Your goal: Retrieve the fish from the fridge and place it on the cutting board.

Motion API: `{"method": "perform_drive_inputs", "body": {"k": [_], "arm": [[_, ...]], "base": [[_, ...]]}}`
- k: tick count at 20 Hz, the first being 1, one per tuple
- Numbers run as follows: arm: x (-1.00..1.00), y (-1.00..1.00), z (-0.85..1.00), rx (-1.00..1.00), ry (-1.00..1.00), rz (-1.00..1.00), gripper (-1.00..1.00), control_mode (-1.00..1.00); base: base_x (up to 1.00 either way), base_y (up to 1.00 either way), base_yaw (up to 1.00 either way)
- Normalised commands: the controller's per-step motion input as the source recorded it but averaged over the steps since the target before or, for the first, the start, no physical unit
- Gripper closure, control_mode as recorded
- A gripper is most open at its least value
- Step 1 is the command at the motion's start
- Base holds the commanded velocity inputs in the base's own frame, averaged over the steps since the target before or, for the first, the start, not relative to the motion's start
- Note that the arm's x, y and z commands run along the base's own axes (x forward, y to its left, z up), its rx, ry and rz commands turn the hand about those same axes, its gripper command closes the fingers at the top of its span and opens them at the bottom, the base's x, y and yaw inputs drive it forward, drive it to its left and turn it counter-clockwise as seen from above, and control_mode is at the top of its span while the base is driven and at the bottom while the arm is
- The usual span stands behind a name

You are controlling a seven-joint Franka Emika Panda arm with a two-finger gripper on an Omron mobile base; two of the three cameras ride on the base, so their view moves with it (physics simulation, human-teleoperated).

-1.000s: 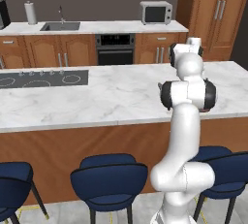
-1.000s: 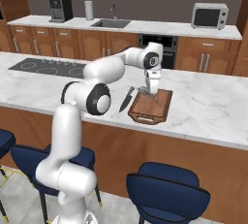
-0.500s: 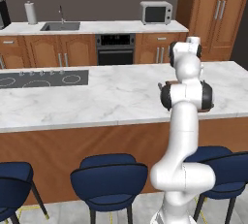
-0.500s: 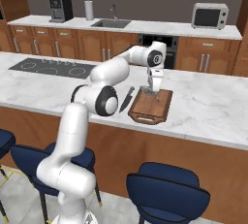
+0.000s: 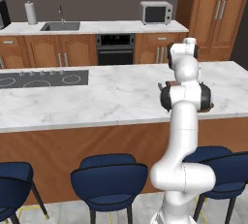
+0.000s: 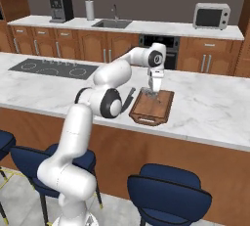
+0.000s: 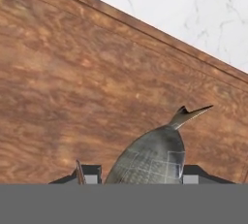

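Note:
The silvery-grey fish (image 7: 152,160) sits between my fingers (image 7: 90,172), its pointed tail aimed away from the hand, and my gripper (image 7: 141,173) is shut on it. Close beneath it spreads the reddish-brown cutting board (image 7: 72,97) with its darker rim. In the right base view my gripper (image 6: 153,92) points down over the far left part of the cutting board (image 6: 161,110) on the island counter. My own arm covers most of the board in the left base view, leaving only a corner (image 5: 169,83) visible. The fridge is out of view.
A slim black knife (image 6: 130,95) lies on the white marble island (image 6: 210,105) just left of the board. A black cooktop (image 6: 51,68) is set in the island's left end. Blue stools (image 6: 168,195) stand along its near side. The sink (image 6: 111,23) and microwave (image 6: 211,15) are on the back counter.
My gripper has lifted a little with the fish, above the cutting board. The base and the board have not moved.

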Motion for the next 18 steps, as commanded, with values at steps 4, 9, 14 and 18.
{"method": "perform_drive_inputs", "body": {"k": [4,9,14,18], "arm": [[0.00,0.19,-0.23,0.01,0.01,0.00,-1.00,-1.00],[0.00,0.01,-0.01,0.00,0.00,0.00,-1.00,-1.00],[-0.13,0.02,0.00,0.00,0.00,-0.01,-1.00,-1.00],[-0.37,0.03,0.16,-0.01,-0.05,0.00,-1.00,-1.00]], "base": [[0.00,0.00,0.00],[0.00,0.00,0.00],[0.00,0.00,0.00],[0.00,0.00,0.00]]}}
